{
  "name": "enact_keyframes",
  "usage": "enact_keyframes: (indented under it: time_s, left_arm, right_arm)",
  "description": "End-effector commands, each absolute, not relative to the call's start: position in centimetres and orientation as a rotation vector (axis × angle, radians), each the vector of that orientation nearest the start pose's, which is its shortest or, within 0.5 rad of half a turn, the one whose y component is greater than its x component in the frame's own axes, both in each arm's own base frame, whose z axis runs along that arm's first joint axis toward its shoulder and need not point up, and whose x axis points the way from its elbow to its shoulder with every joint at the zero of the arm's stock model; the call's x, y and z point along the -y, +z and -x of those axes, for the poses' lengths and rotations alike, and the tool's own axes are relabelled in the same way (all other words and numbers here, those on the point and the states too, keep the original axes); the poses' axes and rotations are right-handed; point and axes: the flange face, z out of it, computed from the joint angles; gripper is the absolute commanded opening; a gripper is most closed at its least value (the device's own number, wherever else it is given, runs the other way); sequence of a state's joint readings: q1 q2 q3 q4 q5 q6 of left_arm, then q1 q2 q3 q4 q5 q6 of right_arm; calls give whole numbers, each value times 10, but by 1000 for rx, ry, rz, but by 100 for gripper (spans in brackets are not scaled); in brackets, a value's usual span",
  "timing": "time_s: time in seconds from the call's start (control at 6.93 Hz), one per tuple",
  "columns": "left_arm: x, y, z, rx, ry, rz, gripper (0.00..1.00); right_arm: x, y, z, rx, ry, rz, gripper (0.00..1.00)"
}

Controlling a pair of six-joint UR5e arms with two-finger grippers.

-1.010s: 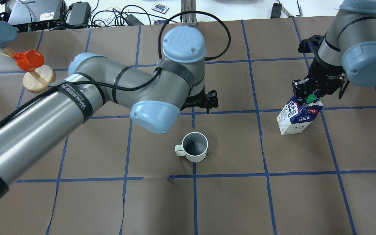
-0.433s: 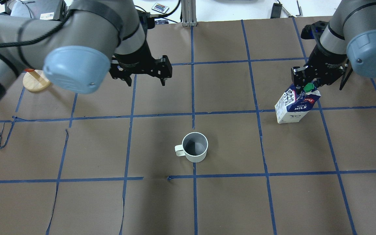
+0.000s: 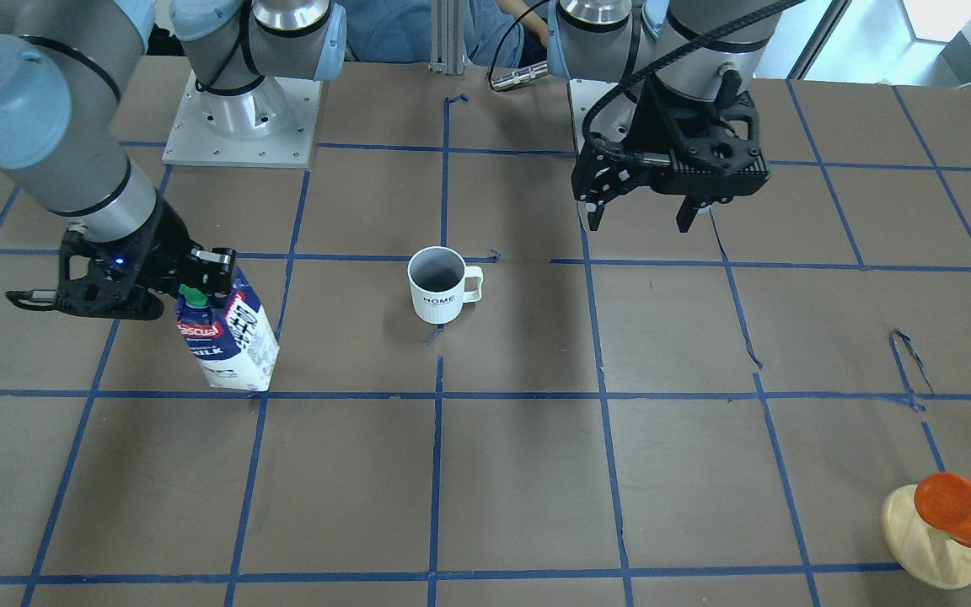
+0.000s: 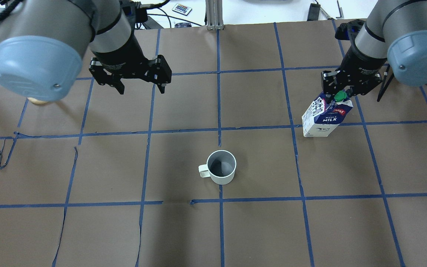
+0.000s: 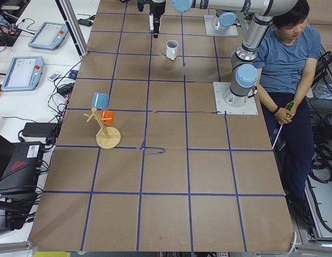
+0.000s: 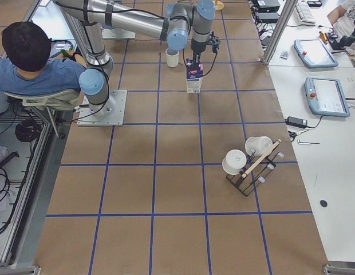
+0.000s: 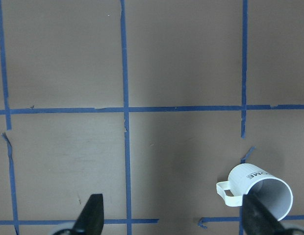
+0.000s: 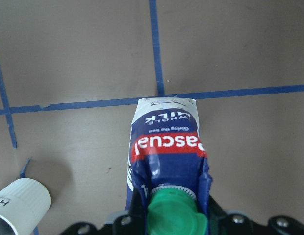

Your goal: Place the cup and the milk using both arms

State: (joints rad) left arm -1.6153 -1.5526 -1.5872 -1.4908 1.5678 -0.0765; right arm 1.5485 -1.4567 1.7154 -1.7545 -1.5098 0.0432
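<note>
Right gripper (image 4: 339, 93) grips the tilted milk carton (image 4: 324, 120) by its top, upper right overhead.
Left gripper (image 4: 142, 89) hangs wide open, empty, upper left; cup (image 4: 221, 168) stands upright at centre.

The left gripper (image 4: 142, 88), jaws apart, is swinging off from above the cup (image 4: 221, 167) toward ten o'clock in the overhead view. The right gripper (image 4: 337, 95) is shifting the clamped milk (image 4: 324, 118) toward eleven o'clock across the desk (image 4: 258, 230).

Robotics lab, blue-taped grid table (image 4: 258, 230), teach pendants (image 6: 325, 94), loose cables (image 5: 63, 92)
</note>
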Motion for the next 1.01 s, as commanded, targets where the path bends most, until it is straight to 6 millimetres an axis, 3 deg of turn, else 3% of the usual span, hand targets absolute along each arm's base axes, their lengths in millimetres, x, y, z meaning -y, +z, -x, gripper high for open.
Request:
enact_keyframes:
  time_s: [0.0, 0.29, 0.58, 0.87]
  left_arm:
    - [485, 499, 131, -3145, -140, 48, 100]
    - [488, 499, 122, -3147, -138, 79, 100]
    - [490, 498, 114, -3147, -140, 103, 100]
    - [495, 497, 109, -3152, -138, 122, 100]
  right_arm:
    - [495, 373, -198, -3089, 154, 0, 19]
    - [472, 354, -229, -3089, 229, 75, 20]
    - [458, 352, -259, -3093, 222, 107, 20]
    - [456, 350, -266, -3048, 242, 79, 22]
